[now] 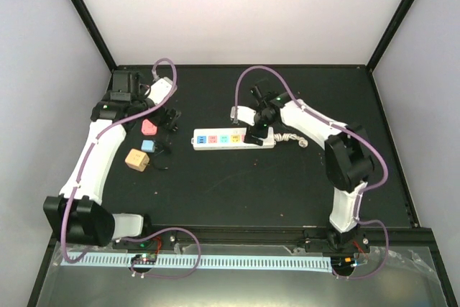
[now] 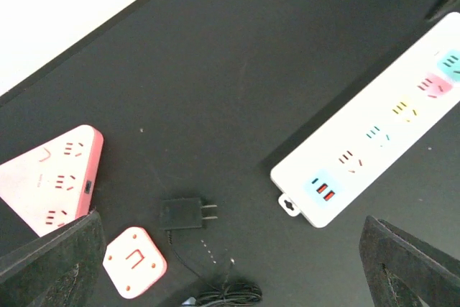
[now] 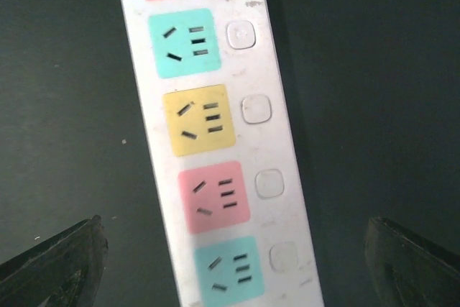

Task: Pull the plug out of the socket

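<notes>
The black bench (image 1: 287, 192) carries everything. The socket (image 1: 223, 139), a long white strip with coloured faces, lies flat near the middle of it, with its coiled white cord (image 1: 289, 136) at the right end.

I judge that the main work is done. Every face that I can see is empty, and a small black plug (image 2: 185, 213) with two bare pins lies on the bench, well apart from the socket, on the left arm's side. I cannot be sure this is the plug that is meant, but I see nothing left to pull. What remains is perhaps only to draw the arms back.

The right claw (image 3: 233, 249) is wide open and holds nothing. It hangs over the socket near the cord end, with one finger on each side of the strip. The left claw (image 2: 231, 249) is also spread wide and empty, above the place where the plug lies.

The top view gives me the whole layout and both arms. There, however, the right claw covers the right end of the socket, and the plug is only a dark spot on the dark bench. The right wrist view shows the faces under that claw from close: pink, green-blue, yellow, pink, green-blue, all with free slots. Only the left wrist view shows the pins of the plug clearly. It also shows a pink triangle block (image 2: 50, 185) and a small pink square adapter (image 2: 135, 262) near the plug. A tan cube (image 1: 136, 159) appears only from the top.
</notes>
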